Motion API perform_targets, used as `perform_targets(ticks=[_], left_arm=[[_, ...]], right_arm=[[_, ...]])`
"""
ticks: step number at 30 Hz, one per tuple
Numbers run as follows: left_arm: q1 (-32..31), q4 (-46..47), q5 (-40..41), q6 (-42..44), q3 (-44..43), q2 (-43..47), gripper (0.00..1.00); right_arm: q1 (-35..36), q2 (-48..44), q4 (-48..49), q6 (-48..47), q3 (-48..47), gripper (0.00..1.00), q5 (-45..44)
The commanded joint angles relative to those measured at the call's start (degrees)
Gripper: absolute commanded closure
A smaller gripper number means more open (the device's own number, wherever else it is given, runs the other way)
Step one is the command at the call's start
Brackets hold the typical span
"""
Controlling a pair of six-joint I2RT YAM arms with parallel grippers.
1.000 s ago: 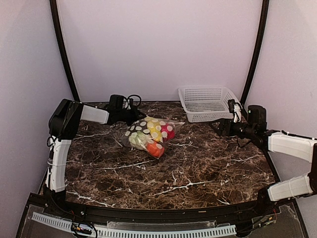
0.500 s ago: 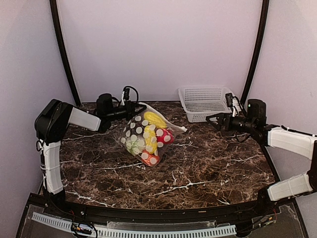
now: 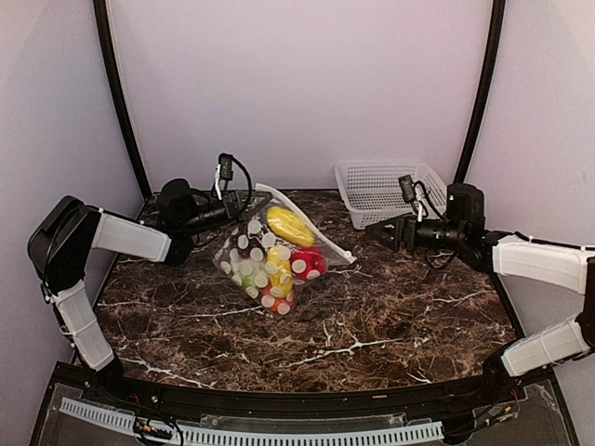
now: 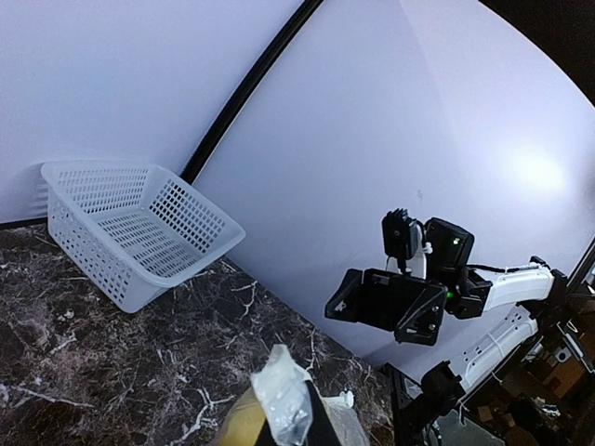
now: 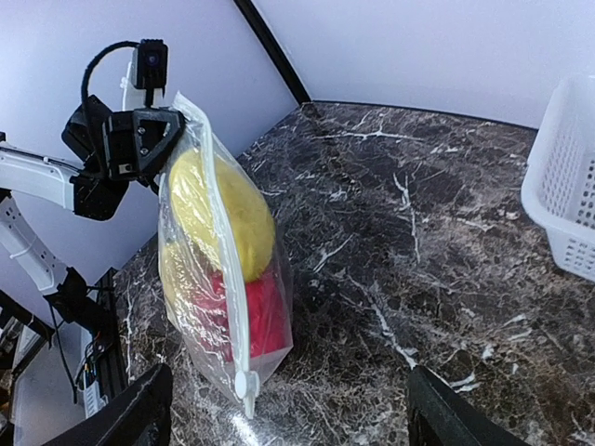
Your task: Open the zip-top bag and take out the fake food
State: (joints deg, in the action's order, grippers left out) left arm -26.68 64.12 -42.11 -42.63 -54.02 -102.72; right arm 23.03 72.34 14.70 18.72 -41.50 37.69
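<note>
- Just left of centre above the table (image 3: 390,316), our left gripper (image 3: 253,198) is pinched on the top edge of the zip-top bag (image 3: 265,269), which hangs tilted.
- We see the fake food (image 3: 290,226) inside it.
- Our right gripper (image 3: 376,229) sits right of the bag, fingers spread, not touching it.

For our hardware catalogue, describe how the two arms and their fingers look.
The left arm and right arm share white tubular shells between black joints. Each wrist carries a small black box camera on a looping black cable. The fingers are black and blocky.
</note>
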Motion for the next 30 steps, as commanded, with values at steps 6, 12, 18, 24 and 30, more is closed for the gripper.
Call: perform_targets(ticks=[6, 12, 18, 24, 30], left_arm=[[-0.7, 11.0, 3.7, 1.6, 6.7, 4.6, 0.99], [-0.7, 12.2, 4.5, 1.7, 8.0, 5.3, 0.99], [-0.7, 11.9, 4.6, 1.9, 8.1, 5.6, 0.99], [-0.7, 12.2, 4.7, 2.0, 8.3, 5.6, 0.99], [-0.7, 12.5, 4.9, 1.8, 8.1, 5.2, 0.99]], right_arm=[[6.0, 7.2, 12.0, -0.4, 4.3, 0.18, 5.4], [8.5, 11.1, 16.8, -0.5, 5.5, 0.29, 6.4], [9.0, 14.1, 19.4, -0.5, 5.5, 0.35, 4.8], [9.0, 15.5, 21.5, -0.7, 5.4, 0.56, 6.7], [9.5, 16.4, 19.2, -2.2, 3.6, 0.81, 7.6]])
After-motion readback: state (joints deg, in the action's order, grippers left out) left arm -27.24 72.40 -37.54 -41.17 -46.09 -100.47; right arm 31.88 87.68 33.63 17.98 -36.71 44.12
